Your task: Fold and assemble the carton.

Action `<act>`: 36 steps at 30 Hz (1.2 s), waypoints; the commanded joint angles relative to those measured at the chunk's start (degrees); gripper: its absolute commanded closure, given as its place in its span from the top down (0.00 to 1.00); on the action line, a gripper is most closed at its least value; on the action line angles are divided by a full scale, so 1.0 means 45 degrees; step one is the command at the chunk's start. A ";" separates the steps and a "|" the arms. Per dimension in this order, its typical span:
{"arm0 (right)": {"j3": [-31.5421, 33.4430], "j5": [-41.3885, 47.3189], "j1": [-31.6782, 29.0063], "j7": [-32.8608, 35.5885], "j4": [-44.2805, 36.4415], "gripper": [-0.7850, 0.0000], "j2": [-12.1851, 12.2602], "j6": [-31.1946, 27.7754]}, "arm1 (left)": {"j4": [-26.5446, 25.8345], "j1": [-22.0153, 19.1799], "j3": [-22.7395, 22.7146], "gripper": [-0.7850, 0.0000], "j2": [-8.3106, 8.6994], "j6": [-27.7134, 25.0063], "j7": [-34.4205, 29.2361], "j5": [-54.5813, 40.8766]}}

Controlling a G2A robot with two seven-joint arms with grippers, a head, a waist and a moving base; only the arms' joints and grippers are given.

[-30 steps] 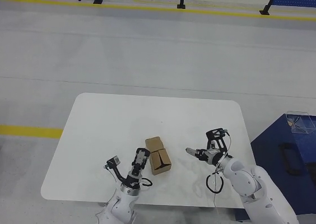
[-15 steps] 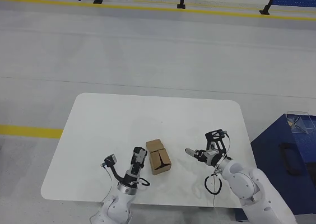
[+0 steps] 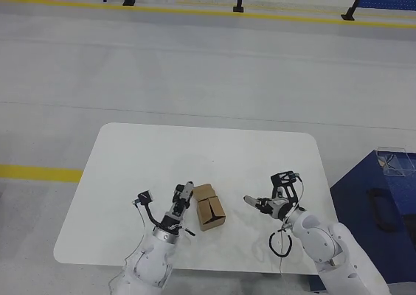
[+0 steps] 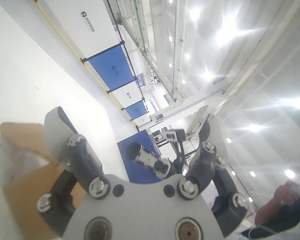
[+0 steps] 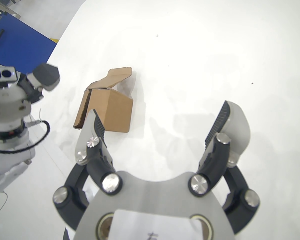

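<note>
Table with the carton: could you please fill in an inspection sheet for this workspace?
Surface: white table, a few small specks.
Job's things: brown carton lying toward the robot's side, one end flap open.
Clutter: nothing seen.
Grippers: left gripper open, close beside the carton; right gripper open, empty, apart from it.
Cables: black cable hanging at the left arm, clear of the carton.
Surroundings: blue cabinet beside the table; yellow floor line.

Right gripper [image 5: 162, 112] spread wide above white table [image 5: 195, 38]; brown carton [image 5: 117, 112] lying on it, 1 end flap open.
</note>
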 commanded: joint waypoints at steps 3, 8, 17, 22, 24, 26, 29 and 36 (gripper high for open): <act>0.0000 0.0000 0.0000 0.0000 0.0000 1.00 0.0000 0.0001 | -0.0949 -0.0603 -0.0995 1.00 0.0215 0.6285 -0.1867 -0.1241; 0.0000 0.0000 0.0000 0.0000 0.0000 1.00 0.0000 0.0001 | -0.0769 -0.1410 -0.0942 1.00 0.0322 0.9534 -0.3121 -0.0348; 0.0000 0.0000 0.0000 0.0000 0.0000 1.00 0.0000 0.0001 | 0.0405 -0.1958 -0.0653 0.75 0.0464 1.0052 -0.5083 0.0132; 0.0000 0.0000 0.0000 0.0000 0.0000 1.00 0.0000 0.0001 | 0.1148 -0.2267 -0.0309 0.69 0.0412 0.9734 -0.5432 -0.0104; 0.0000 0.0000 0.0000 0.0000 0.0000 1.00 0.0000 0.0001 | 0.1457 -0.2380 -0.0159 0.65 0.0382 0.9581 -0.5360 -0.0123; 0.0000 0.0000 0.0000 0.0000 0.0000 1.00 0.0000 0.0001 | 0.1774 -0.2527 -0.0022 0.66 0.0354 0.9534 -0.5367 -0.0144; 0.0000 0.0000 0.0000 0.0000 0.0000 1.00 0.0000 0.0001 | 0.2138 -0.2730 0.0090 0.64 0.0324 0.9442 -0.5346 -0.0226; 0.0000 0.0000 0.0000 0.0000 0.0000 1.00 0.0000 0.0001 | 0.2761 -0.3109 0.0102 0.18 0.0307 0.9161 -0.5921 -0.0812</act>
